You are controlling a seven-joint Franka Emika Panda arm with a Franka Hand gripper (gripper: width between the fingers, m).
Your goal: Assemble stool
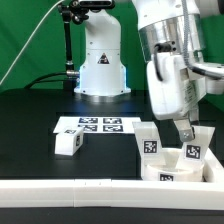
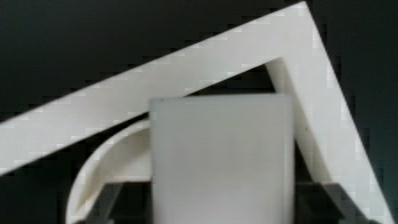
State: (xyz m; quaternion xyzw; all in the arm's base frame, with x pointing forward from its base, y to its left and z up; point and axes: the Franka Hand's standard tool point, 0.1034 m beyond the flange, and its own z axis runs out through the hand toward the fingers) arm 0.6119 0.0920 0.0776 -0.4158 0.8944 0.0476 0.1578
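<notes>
The stool's round white seat disc (image 1: 170, 168) lies at the front of the exterior view's right, inside the corner of the rail. One white leg (image 1: 150, 141) stands upright on its left side. My gripper (image 1: 185, 130) reaches down from above and is shut on a second leg (image 1: 193, 149), held upright over the seat's right side. In the wrist view this held leg (image 2: 217, 150) fills the space between the dark fingers (image 2: 125, 200), and the seat's curved edge (image 2: 103, 165) shows beside it. A third leg (image 1: 68, 143) lies loose on the table to the left.
The marker board (image 1: 88, 125) lies flat on the black table behind the loose leg. The long white rail border (image 1: 90, 195) runs along the front, and its corner (image 2: 231, 60) shows in the wrist view. The robot base (image 1: 100, 70) stands at the back.
</notes>
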